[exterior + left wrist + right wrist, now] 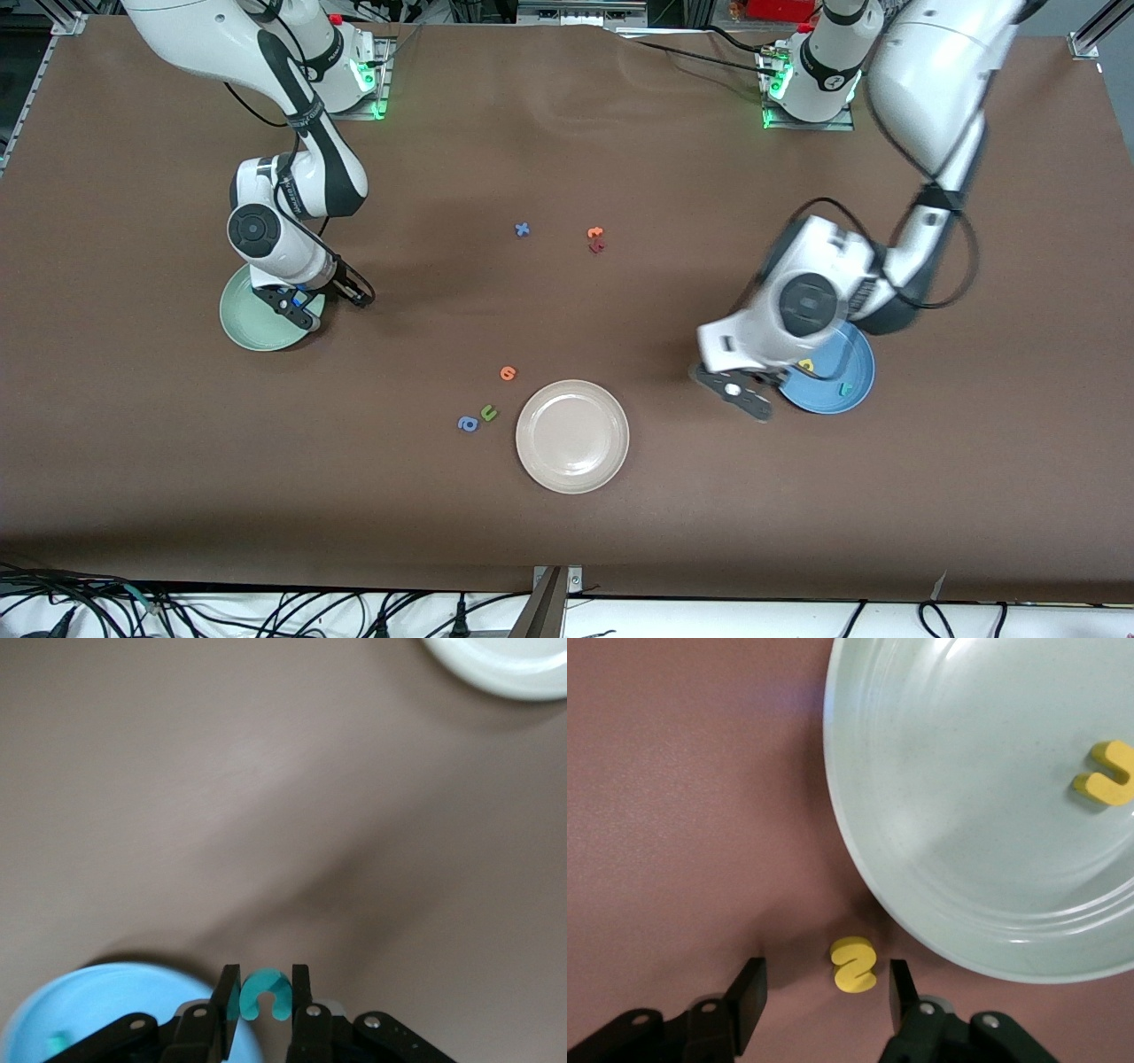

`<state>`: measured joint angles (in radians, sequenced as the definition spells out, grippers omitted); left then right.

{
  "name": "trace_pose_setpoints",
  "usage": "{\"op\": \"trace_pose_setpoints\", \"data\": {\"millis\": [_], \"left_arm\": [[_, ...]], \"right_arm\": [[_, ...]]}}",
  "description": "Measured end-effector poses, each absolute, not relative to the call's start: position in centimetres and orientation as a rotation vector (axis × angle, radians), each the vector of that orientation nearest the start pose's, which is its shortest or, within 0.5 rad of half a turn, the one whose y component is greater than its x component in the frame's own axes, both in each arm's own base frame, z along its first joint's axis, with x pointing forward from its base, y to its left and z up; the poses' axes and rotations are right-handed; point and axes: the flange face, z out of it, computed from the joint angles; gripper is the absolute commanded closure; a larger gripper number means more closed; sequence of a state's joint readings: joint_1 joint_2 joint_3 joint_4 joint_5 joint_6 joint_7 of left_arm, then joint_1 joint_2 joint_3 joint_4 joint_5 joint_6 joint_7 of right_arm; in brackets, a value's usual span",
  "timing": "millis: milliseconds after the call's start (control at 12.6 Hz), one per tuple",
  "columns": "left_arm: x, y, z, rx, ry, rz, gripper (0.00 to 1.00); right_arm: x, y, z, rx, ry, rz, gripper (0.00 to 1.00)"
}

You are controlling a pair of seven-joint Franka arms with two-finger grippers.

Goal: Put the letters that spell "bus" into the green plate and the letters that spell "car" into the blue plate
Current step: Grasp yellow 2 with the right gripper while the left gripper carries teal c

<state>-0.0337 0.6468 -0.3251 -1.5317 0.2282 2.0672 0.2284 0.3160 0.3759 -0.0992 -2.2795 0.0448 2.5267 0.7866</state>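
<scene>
Beside the pale green round plate's (939,797) rim, the right gripper (824,1001) straddled a yellow foam "s" (853,964), fingers apart; the left gripper (264,1005) pinched a teal foam "c" (264,992) at the blue round plate's (97,1001) edge.

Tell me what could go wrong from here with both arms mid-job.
1. The right hand is open around the yellow s, which lies on the table right beside the green plate; a finger may clip the rim.
2. The left hand pinches the small teal c by its sides near the blue plate; it could slip out and land on the table.
</scene>
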Motion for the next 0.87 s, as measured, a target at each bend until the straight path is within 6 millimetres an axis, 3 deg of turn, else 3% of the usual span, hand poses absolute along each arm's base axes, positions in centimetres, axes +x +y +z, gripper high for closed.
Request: {"op": "trace_pose_setpoints", "data": {"millis": [159, 238, 397, 556, 715, 874], "left_arm": [[67.7, -12.9, 27.2, -2.951, 1.124, 0.161, 0.74], [67.6, -10.1, 26.3, -2.948, 1.159, 0.189, 0.65], [67.0, -6.6, 24.9, -2.946, 1.212, 0.239, 0.55], [66.4, -4.5, 24.1, -2.948, 1.266, 0.27, 0.0], [66.0, -2.7, 24.0, -2.969, 1.296, 0.273, 0.0], [66.1, -2.8, 24.9, -2.996, 1.287, 0.258, 0.0]], "right_arm": [[50.7, 10.9, 17.9, -3.064, 0.953, 0.164, 0.58], [50.8, 10.9, 17.8, -3.064, 0.951, 0.161, 0.58], [50.8, 10.9, 17.7, -3.065, 0.948, 0.159, 0.58], [50.8, 10.9, 17.7, -3.067, 0.94, 0.159, 0.71], [50.8, 10.9, 17.7, -3.069, 0.928, 0.156, 0.89], [50.8, 10.9, 17.8, -3.069, 0.925, 0.153, 0.95]]}}
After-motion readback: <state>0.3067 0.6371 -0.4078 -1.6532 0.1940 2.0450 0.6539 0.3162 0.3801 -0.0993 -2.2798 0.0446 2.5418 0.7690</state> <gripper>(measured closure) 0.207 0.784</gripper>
